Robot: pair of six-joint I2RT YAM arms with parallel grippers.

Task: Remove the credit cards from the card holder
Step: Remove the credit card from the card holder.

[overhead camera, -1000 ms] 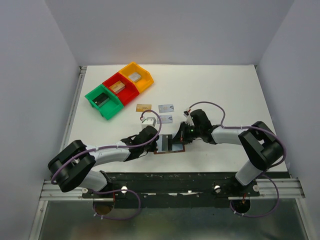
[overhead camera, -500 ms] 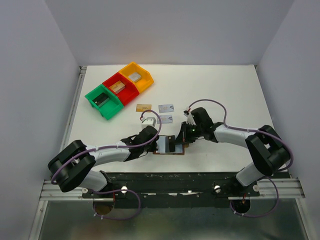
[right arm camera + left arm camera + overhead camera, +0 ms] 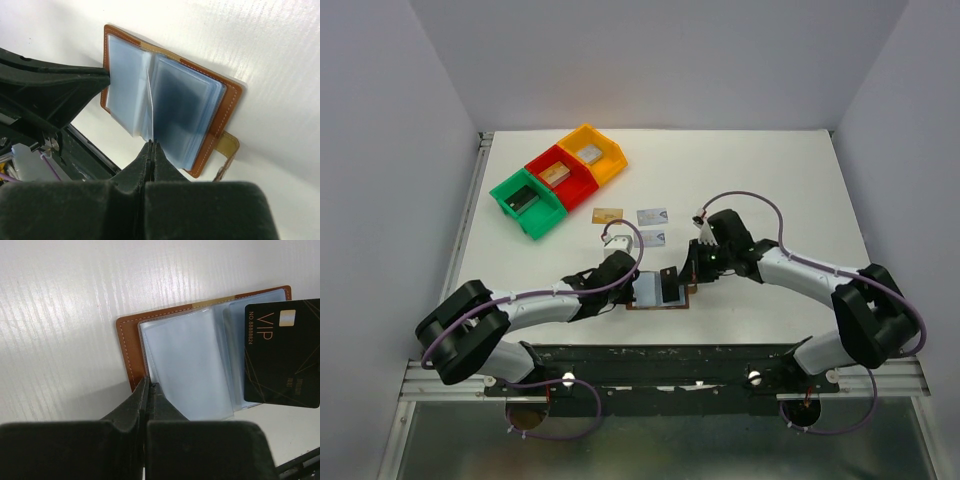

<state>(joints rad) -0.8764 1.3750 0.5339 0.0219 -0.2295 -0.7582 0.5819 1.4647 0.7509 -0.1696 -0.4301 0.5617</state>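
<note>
Both pincers are closed. The left pincer (image 3: 148,390) has its fingers pressed together, tips bearing on the nearest edge of the holder (image 3: 127,347), which lies open and flat on the table (image 3: 770,180) with its clear sleeves (image 3: 185,370) facing up. I cannot tell whether a sleeve is nipped between those tips. The right pincer (image 3: 151,145) is clamped on a black card (image 3: 282,352), which runs edge-on straight out from its tips in its own camera and hangs over the half of the holder farthest from the left pincer. A snap tab (image 3: 226,145) sticks out just right of the right pincer's tips. Well beyond both pincers, apart from the holder, lie a gold card (image 3: 607,214), a silvery card (image 3: 651,216) beside it, and a second silvery card (image 3: 652,238) nearer the pincers.
</note>
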